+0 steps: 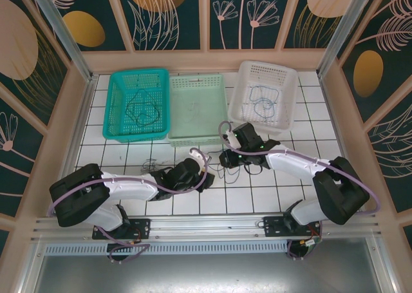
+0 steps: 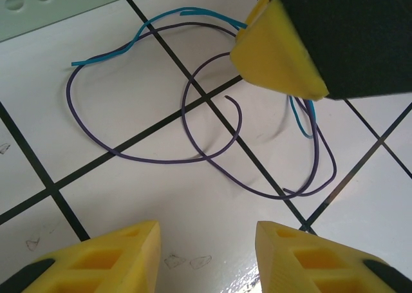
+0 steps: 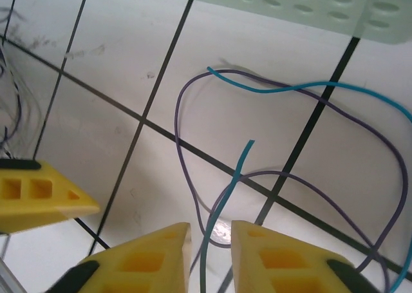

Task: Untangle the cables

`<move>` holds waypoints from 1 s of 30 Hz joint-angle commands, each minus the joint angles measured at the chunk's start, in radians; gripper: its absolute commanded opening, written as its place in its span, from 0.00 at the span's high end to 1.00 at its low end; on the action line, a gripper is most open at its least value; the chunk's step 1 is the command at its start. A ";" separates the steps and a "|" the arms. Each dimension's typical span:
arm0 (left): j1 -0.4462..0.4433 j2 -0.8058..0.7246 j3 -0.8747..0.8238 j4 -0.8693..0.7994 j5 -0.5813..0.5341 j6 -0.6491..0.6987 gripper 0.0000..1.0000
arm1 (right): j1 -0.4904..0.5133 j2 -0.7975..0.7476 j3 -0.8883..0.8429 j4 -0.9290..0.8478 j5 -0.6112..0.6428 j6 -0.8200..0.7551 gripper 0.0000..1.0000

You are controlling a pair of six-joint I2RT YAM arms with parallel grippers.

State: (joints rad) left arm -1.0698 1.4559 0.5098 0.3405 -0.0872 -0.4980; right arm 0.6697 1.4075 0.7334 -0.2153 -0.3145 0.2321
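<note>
On the white tiles, a teal cable [image 3: 235, 177] and a purple cable [image 3: 181, 158] lie looped across each other. My right gripper [image 3: 211, 251] is low over them. Its jaws stand a narrow gap apart, with the teal cable's free end and a bend of the purple one running between the fingers, neither visibly pinched. My left gripper [image 2: 207, 254] faces it from the left, open over bare tile just short of the purple loop [image 2: 148, 159]. From above, both grippers [image 1: 207, 169] [image 1: 225, 159] meet at mid-table beside the cables [image 1: 248, 169].
Three baskets stand at the back: a teal one [image 1: 116, 106] holding a black cable [image 1: 143, 109], a pale green one [image 1: 196, 80], and a white one [image 1: 248, 71] holding a blue cable [image 1: 264, 106]. More thin wires [image 1: 151, 164] lie left of the left gripper.
</note>
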 commanded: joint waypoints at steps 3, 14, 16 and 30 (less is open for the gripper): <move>-0.005 0.044 0.048 0.022 0.056 0.031 0.55 | 0.007 -0.085 0.010 0.020 0.015 0.034 0.99; -0.028 0.159 0.155 0.082 0.183 0.092 0.49 | 0.008 -0.192 0.017 -0.037 0.046 0.052 1.00; -0.032 0.178 0.171 0.083 0.193 0.096 0.49 | 0.008 -0.193 0.021 -0.033 0.052 0.056 1.00; -0.038 0.266 0.157 0.078 0.137 0.057 0.96 | -0.025 -0.334 0.123 -0.112 0.132 0.069 1.00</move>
State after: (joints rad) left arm -1.1019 1.7199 0.6842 0.4324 0.0803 -0.4316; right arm 0.6559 1.1408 0.7738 -0.3187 -0.2092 0.2874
